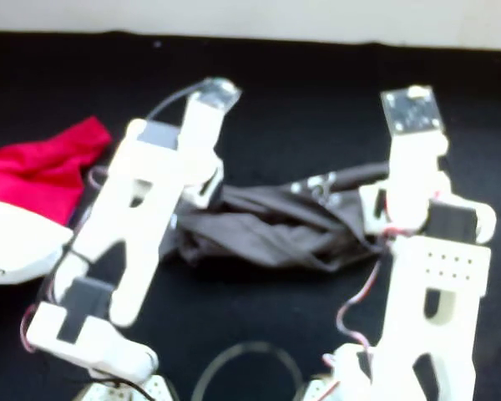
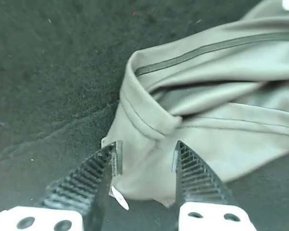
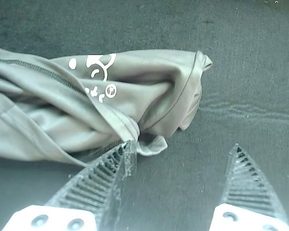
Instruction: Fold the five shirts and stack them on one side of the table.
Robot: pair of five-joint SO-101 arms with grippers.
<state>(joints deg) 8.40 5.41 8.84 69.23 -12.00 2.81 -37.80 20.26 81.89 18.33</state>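
Both claws stand open, gripping nothing. We see the left claw (image 2: 147, 149) with its jaws set either side of one end of the grey shirt (image 1: 267, 230), a folded hem corner lying right between the ribbed fingers. The right claw (image 3: 183, 147) gapes wider at the shirt's other end. One of its fingers sits just against a bunched fold, but the gap between the jaws lies mostly over bare black counter (image 1: 317, 75), so the cloth lies off to one side of it.

The shirt is a crumpled, rope-like bundle, its long axis running across the counter from one arm to the other. We judge the left claw nearer to a clean pinch; the right needs to shift sideways onto the cloth first.

A red shirt (image 1: 46, 167) and a white garment (image 1: 17, 242) lie together at the counter's far left.

As for writing: a white motif (image 3: 98, 74) of rounded shapes is printed on the grey shirt, a small white tag (image 2: 119, 197) pokes out below the left claw, and dark lettering edges the white garment; only the letters "ts" are readable.
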